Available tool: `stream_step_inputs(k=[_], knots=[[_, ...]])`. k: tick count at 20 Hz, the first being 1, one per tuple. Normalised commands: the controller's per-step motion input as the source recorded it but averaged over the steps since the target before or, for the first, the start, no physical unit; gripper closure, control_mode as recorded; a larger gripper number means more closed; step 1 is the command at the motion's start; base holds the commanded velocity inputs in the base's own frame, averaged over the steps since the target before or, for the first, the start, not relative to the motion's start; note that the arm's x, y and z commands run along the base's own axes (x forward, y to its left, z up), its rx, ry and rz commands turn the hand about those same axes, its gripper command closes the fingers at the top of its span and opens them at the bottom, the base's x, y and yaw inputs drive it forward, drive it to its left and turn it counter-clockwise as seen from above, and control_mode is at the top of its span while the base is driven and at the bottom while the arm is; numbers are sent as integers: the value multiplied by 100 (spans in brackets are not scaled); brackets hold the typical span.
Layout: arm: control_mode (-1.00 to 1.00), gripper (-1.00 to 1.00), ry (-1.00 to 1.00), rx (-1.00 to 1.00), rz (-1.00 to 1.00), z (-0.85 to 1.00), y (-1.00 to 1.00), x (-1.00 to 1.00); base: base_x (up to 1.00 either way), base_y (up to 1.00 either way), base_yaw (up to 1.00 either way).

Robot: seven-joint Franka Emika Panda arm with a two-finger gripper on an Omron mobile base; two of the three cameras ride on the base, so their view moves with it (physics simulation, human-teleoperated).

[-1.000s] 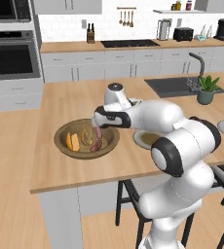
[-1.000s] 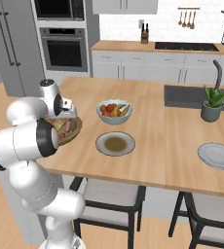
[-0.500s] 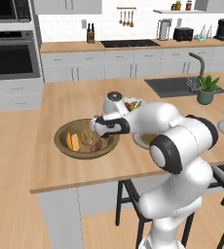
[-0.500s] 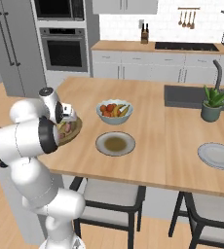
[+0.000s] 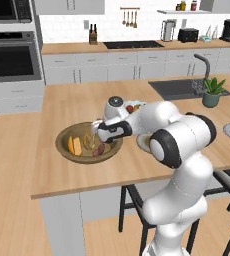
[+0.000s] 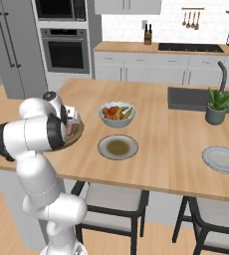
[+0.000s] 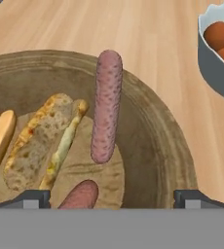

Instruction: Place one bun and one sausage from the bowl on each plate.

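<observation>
With your gripper [image 7: 111, 198] spread wide and empty over the wooden bowl [image 7: 155, 141], centre on the upright-lying sausage [image 7: 106, 104] — clear of the bun [image 7: 41, 138] beside it — before descending.

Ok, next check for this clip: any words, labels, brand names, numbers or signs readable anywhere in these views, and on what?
None can be read.
The wooden bowl, the sausages, the bun and the fruit bowl carry no print.
The ovens and the small countertop appliances at the back show no legible marking; anything there is too small to tell.
</observation>
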Motion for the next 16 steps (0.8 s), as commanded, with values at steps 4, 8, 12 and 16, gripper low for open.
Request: stream_step_inputs(k=[4,8,12,16], knots=[[-100,-100,0,0,-3,-28,17,23,0,0,0],[-100,-100,-1,0,-2,-28,21,21,0,0,0],[-100,-100,0,0,-2,-4,13,42,0,0,0],[-100,-100,0,0,-2,0,3,46,0,0,0]])
